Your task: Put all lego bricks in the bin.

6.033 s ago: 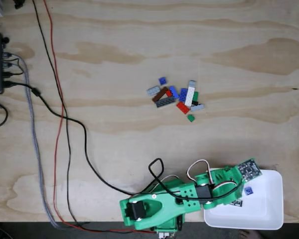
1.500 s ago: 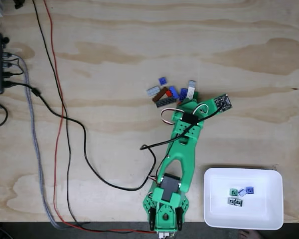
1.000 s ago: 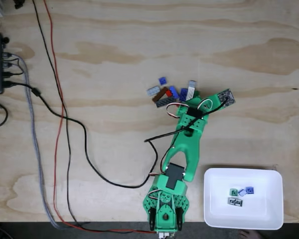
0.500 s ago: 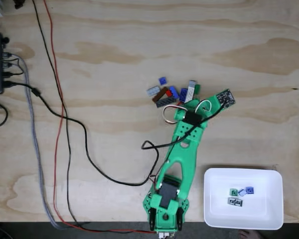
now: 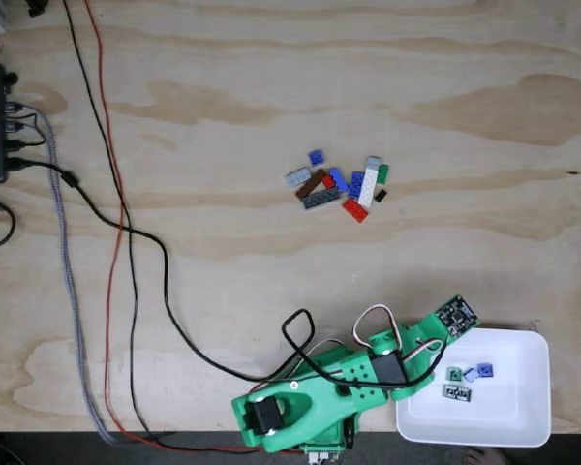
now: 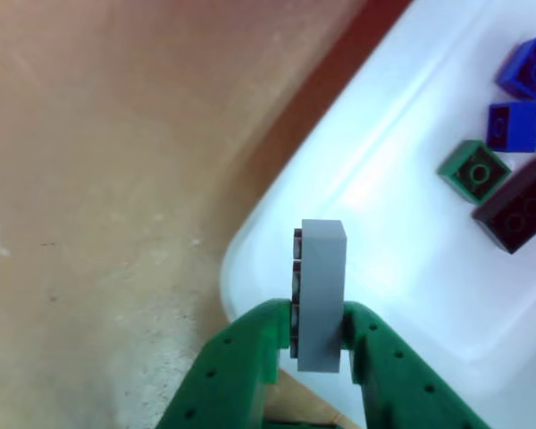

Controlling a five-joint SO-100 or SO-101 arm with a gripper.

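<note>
Holding a grey lego brick (image 6: 320, 295) tight, the green gripper (image 6: 319, 332) hangs over the white bin's (image 6: 402, 223) corner, likely to drop it by the bricks inside.

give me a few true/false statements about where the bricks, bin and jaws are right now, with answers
1. The gripper holds a grey brick between its jaws. True.
2. The bin holds no bricks. False: in the other view a green brick, two blue bricks and a dark brick lie in it.
3. The held grey brick lies flat on the bin floor. False: it stands on edge in the jaws, over the bin's corner.
4. A pile of bricks lies on the table, apart from the bin. True.
5. The bin sits at the top left of the fixed view. False: it sits at the bottom right.
</note>
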